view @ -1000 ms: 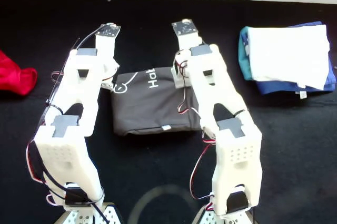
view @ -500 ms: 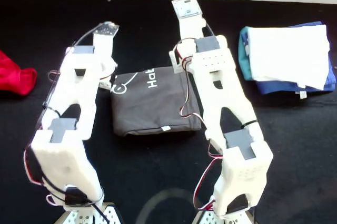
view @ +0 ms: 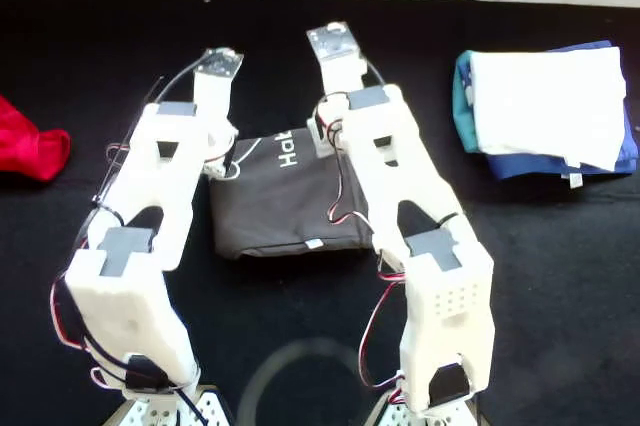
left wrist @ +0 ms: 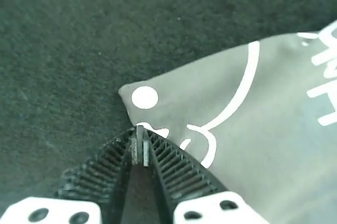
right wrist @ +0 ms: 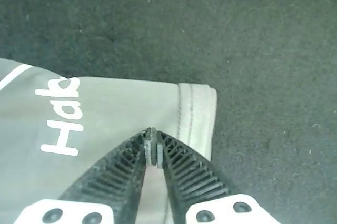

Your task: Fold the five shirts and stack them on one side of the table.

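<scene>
Since half a second ago both arms have swung - the left arm's wrist toward the right of the high frame, the right arm's wrist toward the left; the grey shirt (view: 285,206) has not shifted.

Hidden: in the high view both arms cover the grey shirt's upper corners. The red shirt (view: 30,146) is cut off by the left edge. Of the stack (view: 545,106) at upper right I can make out a white shirt on top, blue beneath and a teal edge at its left - no more layers are clear.

The grey shirt lies folded flat at centre frame on the black table (view: 560,276), between the arms. Its long axis runs left to right, with white print along the upper edge.

The left gripper (left wrist: 140,148) has its jaws closed, tips over the printed corner. The right gripper (right wrist: 152,153) is likewise closed, tips over the corner beside the stitched hem. I cannot tell whether either pinches cloth.
</scene>
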Motion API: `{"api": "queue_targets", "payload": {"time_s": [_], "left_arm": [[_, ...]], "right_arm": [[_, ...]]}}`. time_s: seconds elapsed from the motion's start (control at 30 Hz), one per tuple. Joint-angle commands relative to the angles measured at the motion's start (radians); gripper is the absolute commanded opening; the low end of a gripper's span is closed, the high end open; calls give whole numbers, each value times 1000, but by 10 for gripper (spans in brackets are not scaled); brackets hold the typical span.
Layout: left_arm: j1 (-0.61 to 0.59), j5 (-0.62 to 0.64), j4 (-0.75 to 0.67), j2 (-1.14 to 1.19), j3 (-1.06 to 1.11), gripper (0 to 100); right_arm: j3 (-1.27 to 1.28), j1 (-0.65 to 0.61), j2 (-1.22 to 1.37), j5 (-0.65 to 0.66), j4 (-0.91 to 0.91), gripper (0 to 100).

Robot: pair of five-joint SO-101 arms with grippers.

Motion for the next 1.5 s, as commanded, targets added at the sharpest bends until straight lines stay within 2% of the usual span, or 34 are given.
{"api": "queue_targets", "payload": {"time_s": [0.0, 0.2, 0.37, 0.63, 0.8, 0.9, 1.13, 1.47], "left_arm": [[-38, 6, 14, 31, -77, 8], [-70, 6, 84, 101, -145, 8], [-65, 6, 155, 58, -177, 8], [-59, 6, 324, -208, -136, 8], [-22, 5, 425, -415, 53, 8], [10, 5, 387, -547, 249, 8], [134, 6, 189, -800, 631, 8], [174, 8, 83, -851, 751, 8]], "right_arm": [[-13, 51, 5, 2, -19, 6], [-13, 97, 61, 3, -24, 6], [-27, 96, 47, 3, -15, 6], [-39, 94, -162, -2, 59, 6], [-36, 84, -266, -5, 113, 6], [-35, 71, -275, -5, 131, 6], [47, 41, -222, -6, 54, 6], [53, 41, -28, -6, -39, 6]]}}
